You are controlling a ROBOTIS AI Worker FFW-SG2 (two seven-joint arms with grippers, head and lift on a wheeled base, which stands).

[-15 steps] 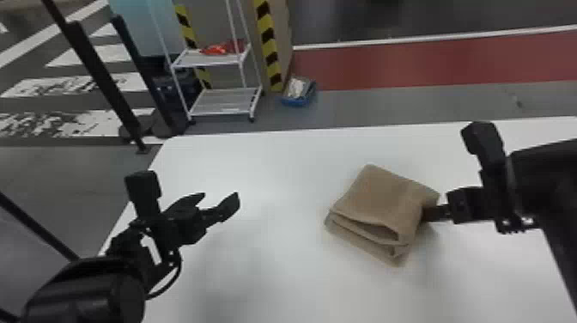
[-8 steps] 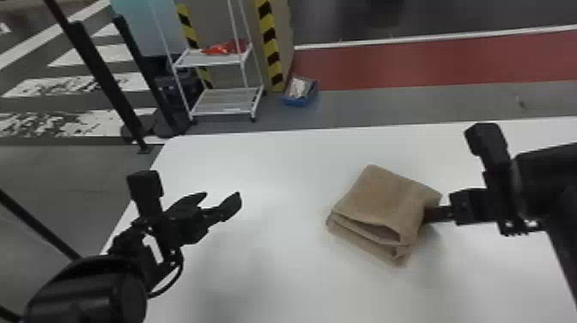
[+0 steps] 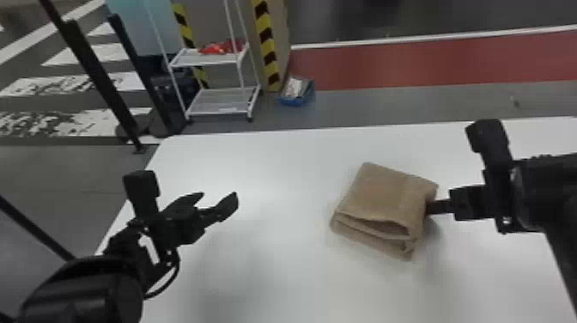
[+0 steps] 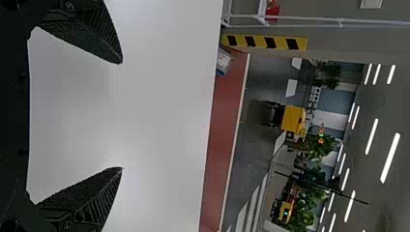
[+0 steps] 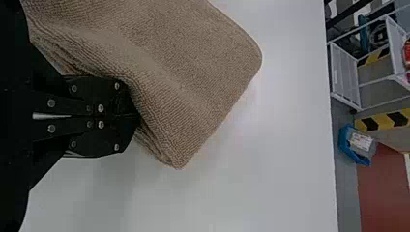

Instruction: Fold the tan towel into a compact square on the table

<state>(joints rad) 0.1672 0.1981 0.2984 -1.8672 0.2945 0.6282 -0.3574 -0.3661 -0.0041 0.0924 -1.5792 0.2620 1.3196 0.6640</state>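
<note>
Tan and folded into a layered bundle, the towel lay on the white bench toward the robot's right. From where I stood, I saw the right gripper at its side, jaws closed on its edge. Well apart from the towel, the left gripper hung over the bench, its jaws spread wide.

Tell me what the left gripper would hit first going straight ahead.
The way looks free of objects: the left gripper aims over the white table, clear of the towel. Its height is unclear, so it might touch the tabletop first.
</note>
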